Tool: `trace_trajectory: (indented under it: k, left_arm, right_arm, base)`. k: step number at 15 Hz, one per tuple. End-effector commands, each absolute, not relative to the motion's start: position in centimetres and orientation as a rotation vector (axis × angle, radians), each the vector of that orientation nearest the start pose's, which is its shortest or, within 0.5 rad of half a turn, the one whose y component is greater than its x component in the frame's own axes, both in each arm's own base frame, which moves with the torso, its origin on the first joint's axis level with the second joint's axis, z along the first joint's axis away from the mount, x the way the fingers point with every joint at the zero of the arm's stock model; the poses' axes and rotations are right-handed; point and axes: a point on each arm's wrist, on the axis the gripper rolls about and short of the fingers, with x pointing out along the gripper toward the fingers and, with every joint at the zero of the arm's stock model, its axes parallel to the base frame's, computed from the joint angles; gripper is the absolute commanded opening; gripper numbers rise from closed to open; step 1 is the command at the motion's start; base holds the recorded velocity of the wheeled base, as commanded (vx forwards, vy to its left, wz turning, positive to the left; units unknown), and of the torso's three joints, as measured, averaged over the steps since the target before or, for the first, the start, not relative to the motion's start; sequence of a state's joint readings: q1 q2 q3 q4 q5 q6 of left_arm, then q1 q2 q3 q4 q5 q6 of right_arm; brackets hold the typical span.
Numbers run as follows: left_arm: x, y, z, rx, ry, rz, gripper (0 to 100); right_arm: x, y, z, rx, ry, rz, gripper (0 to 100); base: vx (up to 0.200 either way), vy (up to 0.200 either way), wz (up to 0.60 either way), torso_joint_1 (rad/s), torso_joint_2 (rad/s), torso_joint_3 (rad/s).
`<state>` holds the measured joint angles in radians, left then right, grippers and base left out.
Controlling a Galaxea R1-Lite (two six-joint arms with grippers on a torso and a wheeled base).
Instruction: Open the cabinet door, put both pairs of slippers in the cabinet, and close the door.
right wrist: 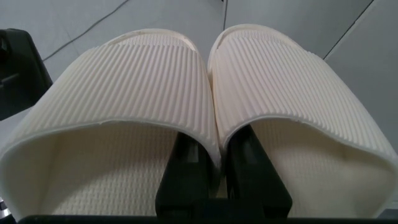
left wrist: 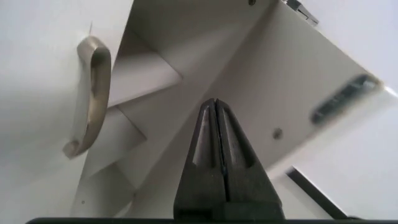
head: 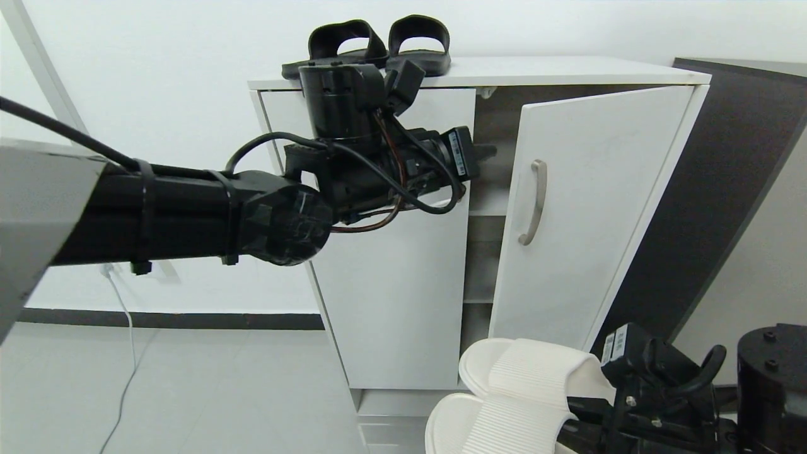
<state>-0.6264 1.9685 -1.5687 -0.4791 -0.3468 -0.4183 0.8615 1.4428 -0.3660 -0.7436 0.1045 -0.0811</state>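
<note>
A white cabinet (head: 391,302) stands ahead with its right door (head: 586,214) swung partly open, showing shelves (head: 488,208) in the gap. The door's metal handle (head: 534,202) (left wrist: 90,93) hangs free. My left gripper (left wrist: 216,124) is shut and empty, its tips just inside the gap by the door's edge (head: 482,151). A black pair of slippers (head: 378,44) rests on the cabinet's top. My right gripper (right wrist: 214,162) is low at the right, shut on the white pair of slippers (head: 517,391) (right wrist: 199,99), one finger inside each strap where the two meet.
A grey tiled floor (head: 189,391) spreads to the left of the cabinet, with a white cable (head: 129,340) trailing down the wall. A dark panel (head: 719,208) stands right of the cabinet behind the open door.
</note>
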Motion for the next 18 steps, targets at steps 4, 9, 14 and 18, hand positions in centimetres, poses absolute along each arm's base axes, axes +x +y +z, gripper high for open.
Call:
trace_trajectory:
  k: [4, 9, 14, 18]
  left_arm:
    - [33.2, -26.5, 27.3, -0.391, 0.146, -0.998, 0]
    - [28.8, -29.5, 27.1, -0.339, 0.132, -1.062, 0]
    - [29.1, -28.4, 27.4, -0.357, 0.067, -0.986, 0]
    - [23.8, -21.7, 29.4, -0.364, 0.032, -0.915, 0]
  right_arm:
    - [13.2, 15.8, 14.3, -0.226, 0.286, 0.977, 0]
    - [13.0, 15.8, 14.2, -0.23, 0.29, 0.983, 0]
    - [13.1, 15.9, 14.2, -0.228, 0.287, 0.981, 0]
    - [14.8, 15.8, 14.0, -0.22, 0.306, 0.912, 0]
  base:
    - [-0.1, 0.0, 0.0, 0.0, 0.0, 0.001]
    - [-0.2, 0.0, 0.0, 0.003, 0.0, 0.002]
    - [-0.08, 0.0, 0.0, 0.0, 0.0, 0.0]
    - [0.0, 0.0, 0.0, 0.0, 0.0, 0.0]
